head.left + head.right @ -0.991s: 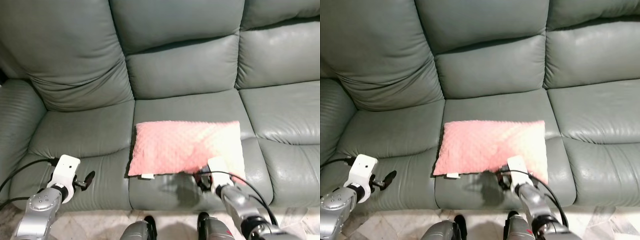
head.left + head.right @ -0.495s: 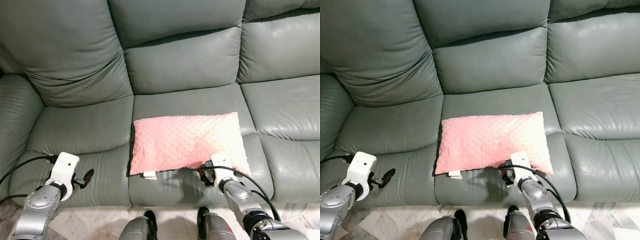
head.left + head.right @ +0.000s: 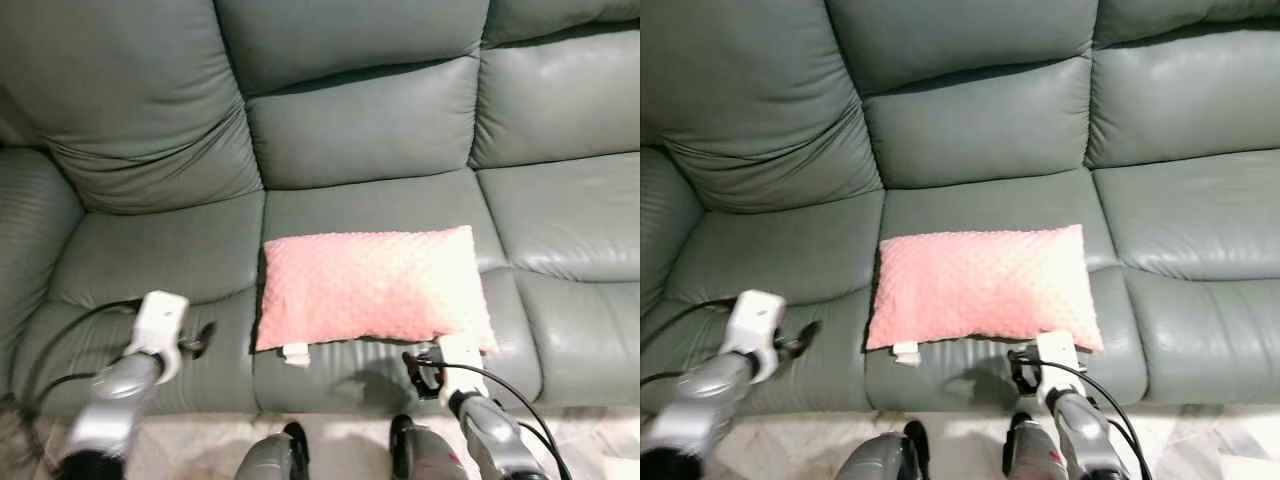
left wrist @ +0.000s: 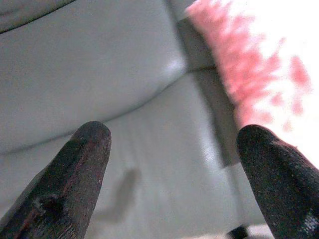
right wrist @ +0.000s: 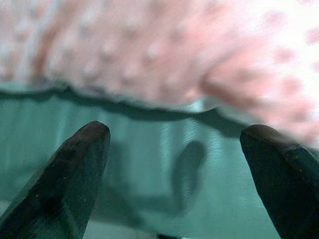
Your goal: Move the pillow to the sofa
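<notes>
A pink dotted pillow [image 3: 372, 287] lies flat on the middle seat cushion of the grey-green leather sofa [image 3: 350, 120]. My right gripper [image 3: 422, 368] sits just below the pillow's front right corner, near the seat's front edge, open and apart from the fabric. The right wrist view shows the pillow's edge [image 5: 164, 59] close above the spread fingers [image 5: 65, 179]. My left gripper [image 3: 200, 338] hovers over the left seat cushion, a short way left of the pillow, open and holding nothing. In the left wrist view the pillow [image 4: 254, 64] lies off to one side.
The sofa's back cushions [image 3: 360, 40] rise behind the pillow. The right seat cushion [image 3: 570, 250] and the left seat cushion [image 3: 150, 260] are bare leather. A strip of pale tiled floor [image 3: 340, 440] runs along the sofa's front, with my feet [image 3: 290, 445] on it.
My right gripper has drawn back from under the pillow's front right corner, which has settled flat. My left arm has swung inward towards the pillow. The camera has shifted slightly.
</notes>
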Motion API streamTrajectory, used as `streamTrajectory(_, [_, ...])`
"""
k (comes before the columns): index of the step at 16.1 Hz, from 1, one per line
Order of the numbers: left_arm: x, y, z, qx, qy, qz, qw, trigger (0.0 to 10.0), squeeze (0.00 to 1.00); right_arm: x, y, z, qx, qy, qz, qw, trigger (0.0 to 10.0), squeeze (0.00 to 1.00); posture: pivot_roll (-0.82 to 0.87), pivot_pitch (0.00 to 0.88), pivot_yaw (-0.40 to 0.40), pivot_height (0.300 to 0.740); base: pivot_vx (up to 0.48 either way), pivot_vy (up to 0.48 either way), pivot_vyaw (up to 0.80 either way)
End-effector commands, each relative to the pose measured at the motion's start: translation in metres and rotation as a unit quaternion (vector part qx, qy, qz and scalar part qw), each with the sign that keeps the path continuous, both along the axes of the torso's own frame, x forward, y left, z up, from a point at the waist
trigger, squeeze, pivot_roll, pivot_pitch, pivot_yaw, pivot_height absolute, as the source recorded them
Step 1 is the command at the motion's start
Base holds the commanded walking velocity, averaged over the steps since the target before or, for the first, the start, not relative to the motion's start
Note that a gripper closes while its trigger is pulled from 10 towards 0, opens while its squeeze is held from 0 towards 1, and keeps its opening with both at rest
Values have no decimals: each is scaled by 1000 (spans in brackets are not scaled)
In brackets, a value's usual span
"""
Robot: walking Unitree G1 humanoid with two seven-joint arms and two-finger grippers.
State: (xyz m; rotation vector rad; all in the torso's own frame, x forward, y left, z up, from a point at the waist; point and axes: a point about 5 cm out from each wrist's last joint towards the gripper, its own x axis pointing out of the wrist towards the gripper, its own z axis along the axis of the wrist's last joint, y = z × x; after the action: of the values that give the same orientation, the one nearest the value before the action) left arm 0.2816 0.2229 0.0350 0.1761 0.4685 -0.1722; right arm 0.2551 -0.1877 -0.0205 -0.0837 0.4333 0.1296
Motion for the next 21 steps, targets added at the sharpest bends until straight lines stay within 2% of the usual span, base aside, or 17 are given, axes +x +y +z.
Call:
streamTrajectory(1, [-4,4,-9,7,14,13,1000,10000,0,-5,3,0,13,-11,-4,1000,10000,0,-99,186,135,740,0,0,0])
streamTrajectory(5, [12,-12,-16,-12,10,29,999,10000,0,-4,3,13,14,-56,-23,998,10000,0,-189,102,114,740,0,0,0])
streamTrajectory(8, [19,-17,-19,-17,16,47,999,10000,0,-1,0,23,12,-73,-27,997,10000,0,-264,61,106,740,0,0,0])
streamTrajectory(9, [22,-16,-20,-13,19,63,998,10000,0,0,-2,30,25,-83,-40,995,10000,0,-281,53,101,740,0,0,0])
streamTrajectory(10, [25,-17,-19,-2,23,77,997,10000,0,-1,-2,38,52,-89,-50,993,10000,0,-298,54,99,740,0,0,0])
streamTrajectory(11, [28,-23,-21,-16,37,83,996,10000,0,-6,3,45,70,-84,-46,993,10000,0,-320,68,99,740,0,0,0])
streamTrajectory(15, [31,-38,-22,-29,47,65,996,10000,0,-18,13,54,87,-79,-45,992,10000,0,-351,109,112,740,0,0,0])
streamTrajectory(18, [29,-40,-27,-26,62,70,995,10000,0,-25,16,66,91,-69,-34,993,10000,0,-376,148,108,740,0,0,0])
streamTrajectory(21, [25,-45,-33,-19,83,84,993,10000,0,-40,22,82,137,-56,-42,988,10000,0,-387,207,97,740,0,0,0])
